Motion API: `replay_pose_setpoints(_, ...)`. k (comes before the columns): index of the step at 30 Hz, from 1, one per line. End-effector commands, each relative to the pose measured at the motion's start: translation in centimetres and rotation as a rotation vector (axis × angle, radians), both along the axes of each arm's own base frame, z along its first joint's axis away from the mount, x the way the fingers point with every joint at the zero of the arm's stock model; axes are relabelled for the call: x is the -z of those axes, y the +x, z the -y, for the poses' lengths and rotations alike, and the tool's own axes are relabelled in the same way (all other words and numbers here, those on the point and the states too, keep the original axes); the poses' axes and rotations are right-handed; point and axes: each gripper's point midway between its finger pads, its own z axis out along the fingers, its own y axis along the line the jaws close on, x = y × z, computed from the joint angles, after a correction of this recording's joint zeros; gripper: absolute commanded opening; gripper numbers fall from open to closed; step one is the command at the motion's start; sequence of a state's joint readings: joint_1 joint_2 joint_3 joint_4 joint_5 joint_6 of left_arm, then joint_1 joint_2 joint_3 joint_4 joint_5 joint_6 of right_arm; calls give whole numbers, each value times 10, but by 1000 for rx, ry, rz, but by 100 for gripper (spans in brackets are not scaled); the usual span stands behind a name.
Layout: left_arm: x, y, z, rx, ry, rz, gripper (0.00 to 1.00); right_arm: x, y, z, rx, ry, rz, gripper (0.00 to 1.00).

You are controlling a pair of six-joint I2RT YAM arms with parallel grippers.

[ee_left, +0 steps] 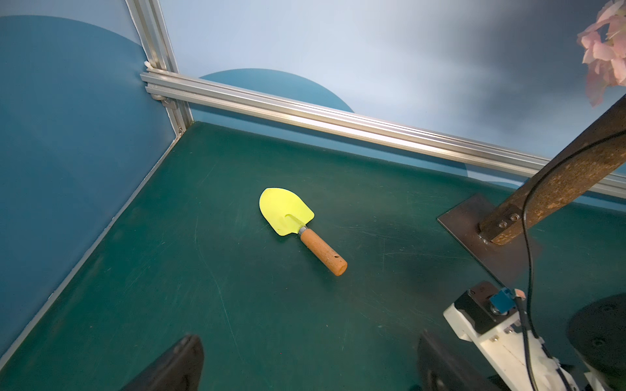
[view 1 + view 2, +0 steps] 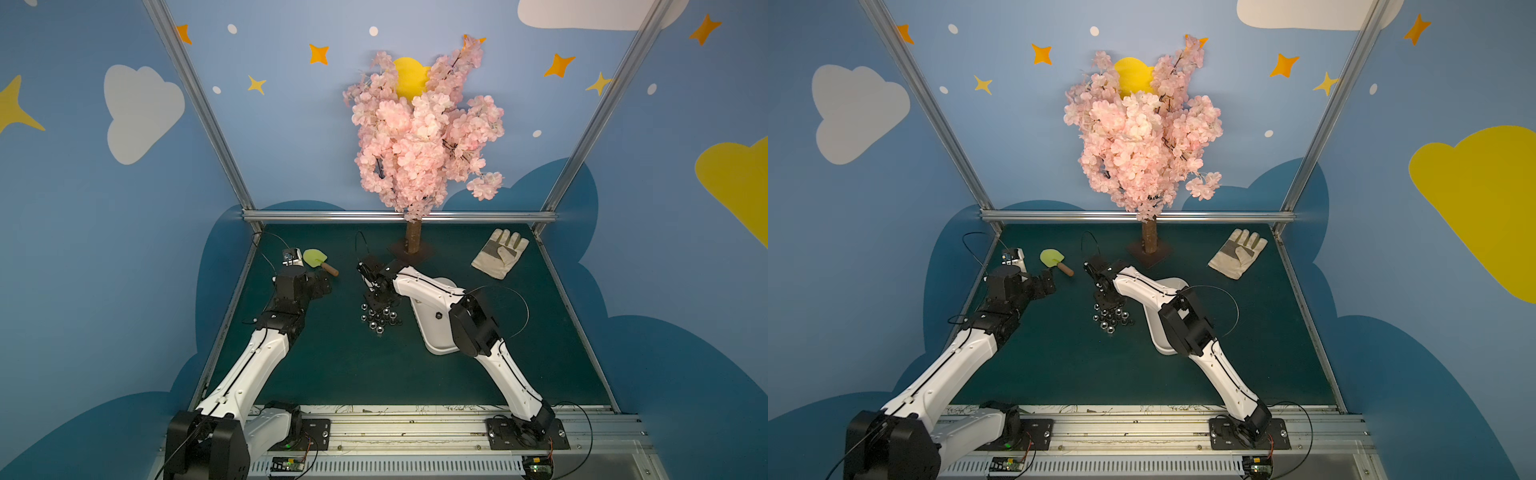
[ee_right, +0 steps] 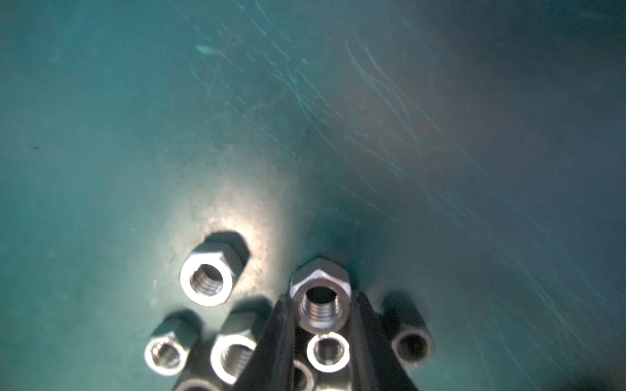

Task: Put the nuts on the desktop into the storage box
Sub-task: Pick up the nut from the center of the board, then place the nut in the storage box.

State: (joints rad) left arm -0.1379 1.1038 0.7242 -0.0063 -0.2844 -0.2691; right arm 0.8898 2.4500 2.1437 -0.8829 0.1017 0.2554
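Pinching 1 shiny silver hex nut point(image 3: 320, 304) between its black fingers, the right gripper point(image 3: 321, 297) sits over the cluster of nuts point(image 2: 380, 318) on the dark teal matte desktop point(image 2: 332, 374), near the shallow white plastic storage box point(image 2: 436, 348). The left gripper point(image 1: 308, 338) hovers spread wide near a yellow-bladed wooden-handled trowel point(image 1: 298, 223).

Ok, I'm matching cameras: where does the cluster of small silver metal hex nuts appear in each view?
Both top views: small silver hex nuts mid-table, beside the white plastic tray.
Left wrist: not in it.
Right wrist: close up, crowding the right gripper.
Shared landmark: that gripper, shut on one nut.
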Motion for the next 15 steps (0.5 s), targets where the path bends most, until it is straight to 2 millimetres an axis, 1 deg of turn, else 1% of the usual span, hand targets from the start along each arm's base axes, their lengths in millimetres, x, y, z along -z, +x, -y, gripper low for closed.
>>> replay_pose_setpoints(1, -7, 0, 1, 9, 7, 23, 100, -76, 13, 8, 16, 52, 117, 20)
replay_pose_setpoints(3, -7, 0, 1, 8, 6, 22, 100, -101, 16, 19, 39, 73, 152, 20)
replay_pose_setpoints(4, -6, 0, 1, 8, 7, 21, 100, -110, 18, 25, 51, 80, 165, 20)
replay_pose_setpoints(5, -7, 0, 1, 7, 6, 22, 100, -122, 18, 34, 65, 92, 178, 20)
replay_pose_setpoints(7, -6, 0, 2, 12, 3, 23, 100, -134, 19, 56, 99, 97, 188, 20)
replay_pose_setpoints(8, -5, 0, 2, 13, 1, 21, 100, -137, 20, 71, 124, 94, 188, 20)
replay_pose_setpoints(10, -5, 1, 5, 24, -6, 21, 100, -137, 19, 101, 170, 80, 172, 20)
replay_pose_setpoints(12, -4, 2, 6, 33, -10, 18, 100, -132, 17, 134, 218, 56, 151, 20)
replay_pose_setpoints(14, -4, 2, 8, 40, -13, 17, 100, -120, 11, 166, 264, 38, 110, 20)
replay_pose_setpoints(15, -5, 3, 8, 43, -15, 20, 100, -114, 8, 177, 282, 35, 93, 20)
